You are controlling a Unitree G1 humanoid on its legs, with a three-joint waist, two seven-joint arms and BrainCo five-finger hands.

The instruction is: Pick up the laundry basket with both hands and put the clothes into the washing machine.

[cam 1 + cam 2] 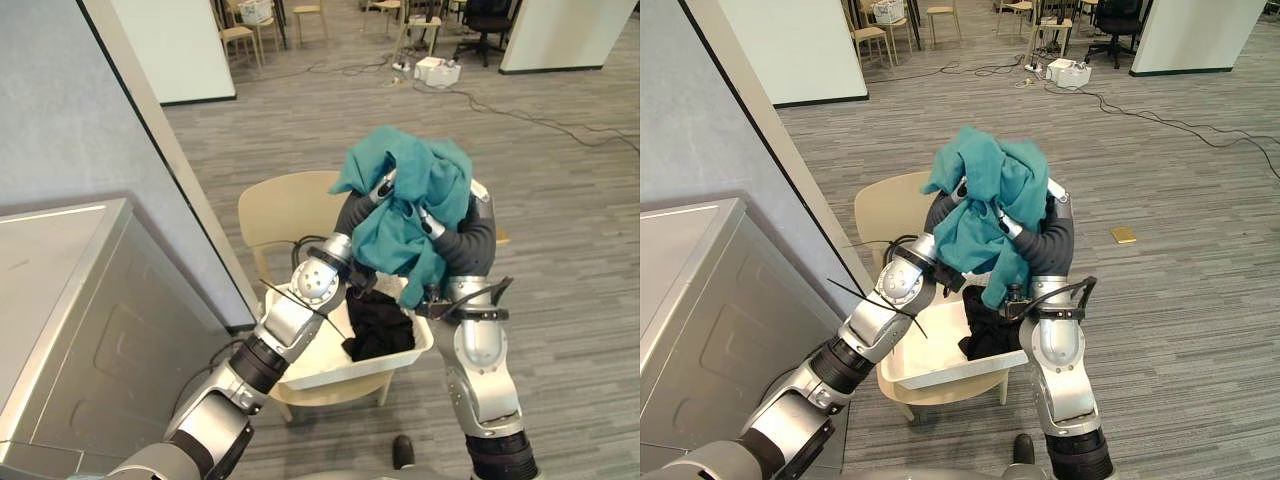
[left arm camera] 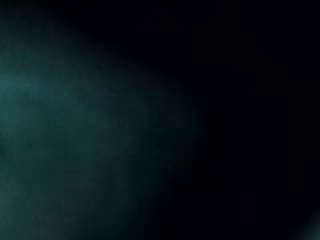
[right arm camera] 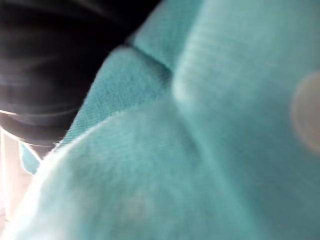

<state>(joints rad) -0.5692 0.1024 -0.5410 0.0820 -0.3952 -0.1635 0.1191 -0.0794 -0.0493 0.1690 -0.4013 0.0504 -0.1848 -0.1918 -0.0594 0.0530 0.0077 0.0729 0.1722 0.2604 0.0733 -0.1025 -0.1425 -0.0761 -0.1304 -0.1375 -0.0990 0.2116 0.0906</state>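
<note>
Teal garment (image 1: 420, 190) bunched over my left hand (image 1: 383, 187) and right hand (image 1: 430, 222), twelve o'clock of the basket (image 1: 350, 372); grip I cannot tell.

No readable text, label, number or sign is showing on anything near or far.
</note>
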